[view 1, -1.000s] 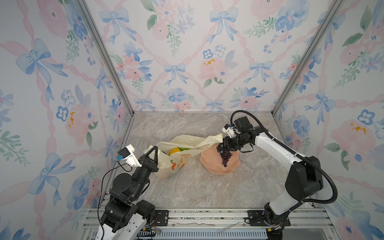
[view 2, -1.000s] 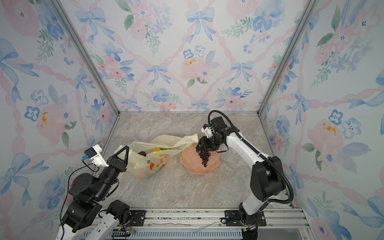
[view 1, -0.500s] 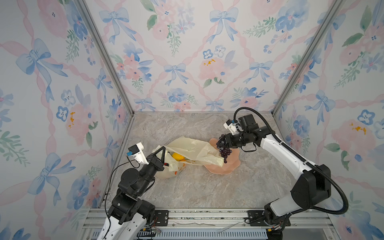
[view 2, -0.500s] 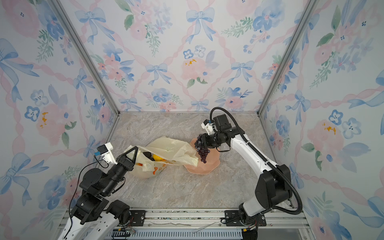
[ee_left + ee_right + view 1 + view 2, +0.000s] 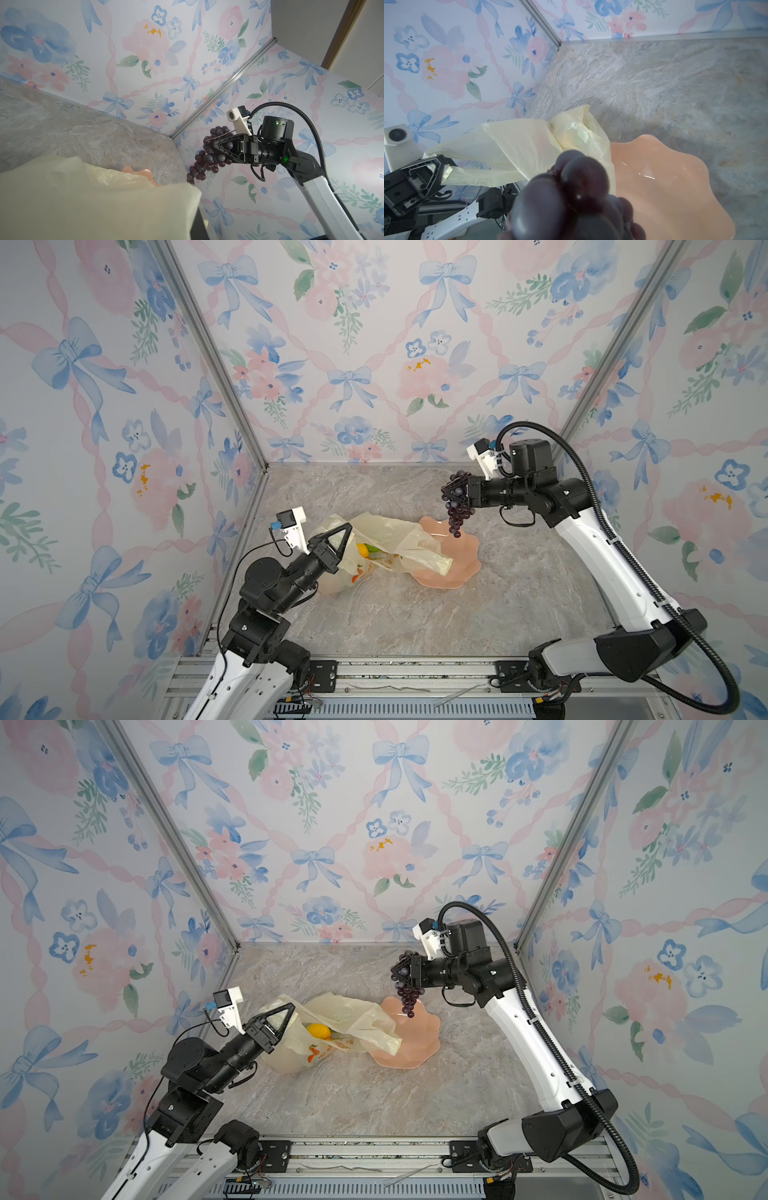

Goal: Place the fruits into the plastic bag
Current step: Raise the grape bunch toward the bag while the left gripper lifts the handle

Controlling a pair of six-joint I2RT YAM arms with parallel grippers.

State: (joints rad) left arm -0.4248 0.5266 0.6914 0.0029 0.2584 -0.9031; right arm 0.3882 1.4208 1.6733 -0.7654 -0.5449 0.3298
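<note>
Grapes [image 5: 456,508] hang clamped in right hand [image 5: 449,493] above dish [image 5: 463,562]; left hand [image 5: 348,529], closed tight, pinches bag [image 5: 397,536] handle above bench [image 5: 415,614], lemon [image 5: 362,549] inside.

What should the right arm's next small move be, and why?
Probably carry the grape bunch sideways toward the mouth of the plastic bag. The right gripper holds it hanging above the pink dish, not the bag, while the left gripper pinches the bag's edge up, with a yellow fruit showing inside.
</note>
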